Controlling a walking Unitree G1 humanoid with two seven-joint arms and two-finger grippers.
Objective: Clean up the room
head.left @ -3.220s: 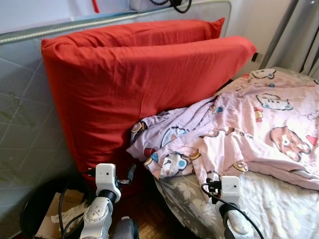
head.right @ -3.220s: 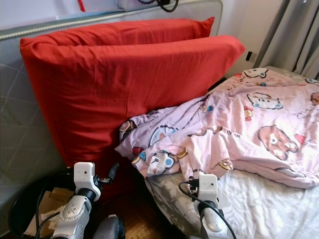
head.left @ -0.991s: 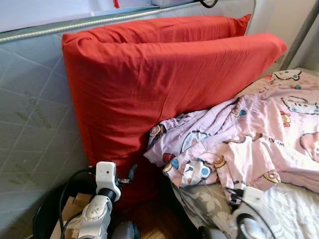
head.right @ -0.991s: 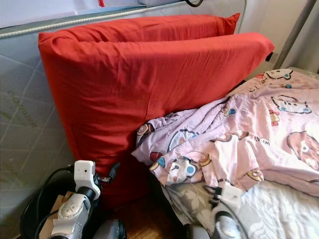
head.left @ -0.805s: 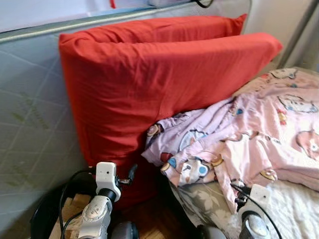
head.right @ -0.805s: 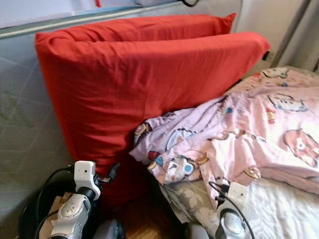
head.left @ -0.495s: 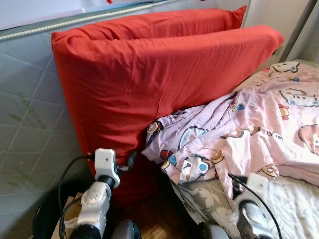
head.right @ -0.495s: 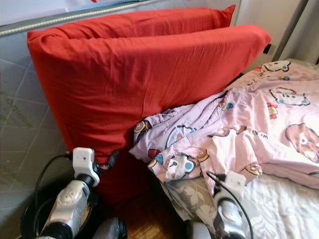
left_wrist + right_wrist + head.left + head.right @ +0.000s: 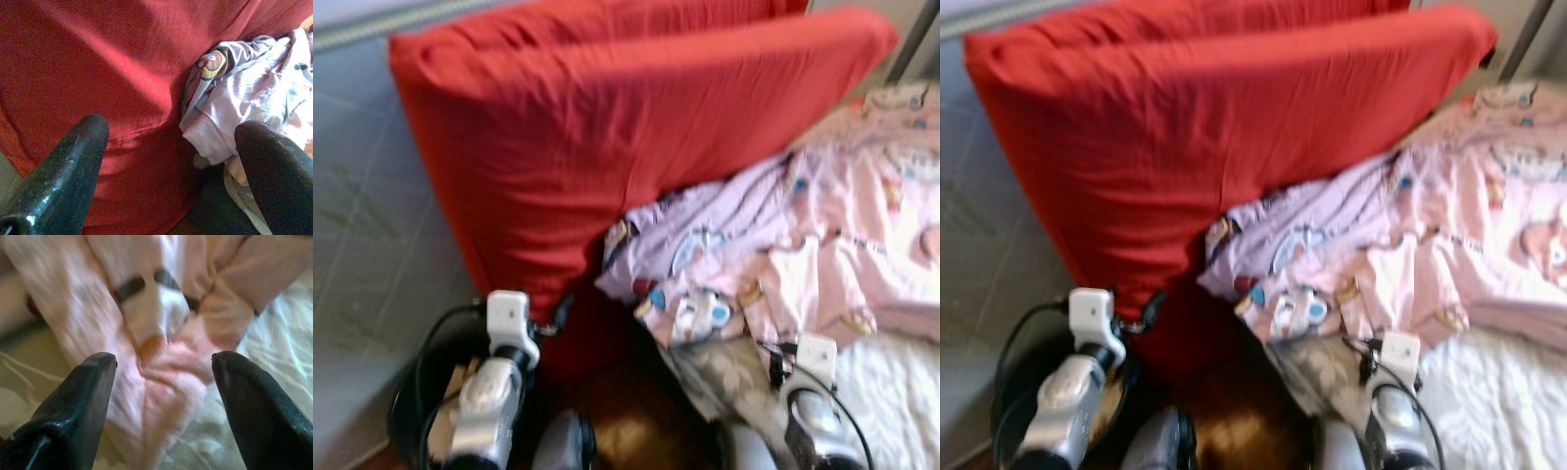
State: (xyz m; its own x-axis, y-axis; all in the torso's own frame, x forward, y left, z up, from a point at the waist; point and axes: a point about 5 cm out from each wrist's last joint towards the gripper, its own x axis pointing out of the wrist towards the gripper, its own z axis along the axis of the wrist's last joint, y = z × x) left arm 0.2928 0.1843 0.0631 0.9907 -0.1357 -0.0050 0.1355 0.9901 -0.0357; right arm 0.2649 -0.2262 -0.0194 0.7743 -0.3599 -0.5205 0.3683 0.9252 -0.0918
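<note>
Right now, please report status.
Left pincer open, facing red pillow. Right pincer open above pink blanket. Nothing held.

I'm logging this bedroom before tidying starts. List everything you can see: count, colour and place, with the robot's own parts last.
Pillow: one, red, standing on edge, folded double, against the grey mattress.
Mattress: one, grey quilted, upright behind the pillow on the left.
Blanket: one, pink with cartoon prints, rumpled on the bed, its edge against the pillow.
Bed sheet: one, white, under the blanket at lower right.
Bin: one, black, on the floor at lower left, with what looks like cardboard inside.
Left pincer: open, facing the pillow.
Right pincer: open, over the blanket's edge.
</note>
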